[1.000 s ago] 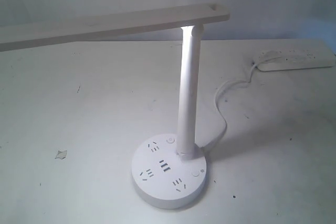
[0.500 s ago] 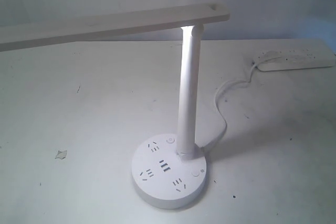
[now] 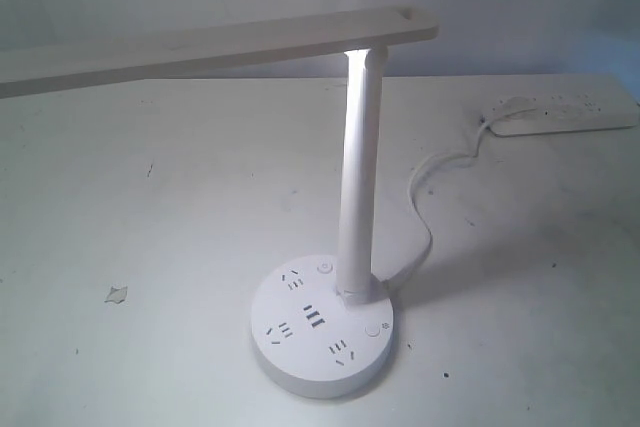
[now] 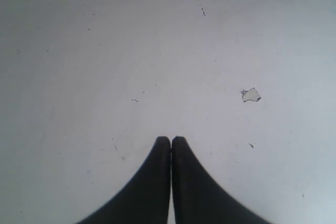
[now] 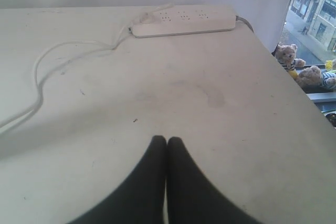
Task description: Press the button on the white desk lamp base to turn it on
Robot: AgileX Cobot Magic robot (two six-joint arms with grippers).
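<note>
The lamp (image 3: 360, 147) is standing on the counter (image 3: 180, 197), with its base (image 3: 320, 332) low in the exterior view. The button (image 3: 374, 328) is sitting on the base's right side, just in front of the pole (image 3: 352, 237). The power button (image 3: 323, 268) is lying farther back. Both sets of jaws are pressed together, holding nothing. The left jaws are hovering over bare counter near a scrap (image 4: 251, 95), while the right jaws are facing the cord (image 5: 39, 77) and power strip (image 5: 184, 20). Neither is showing in the exterior view. Since the button is lying toward the right arm's side, that arm is probably nearer.
</note>
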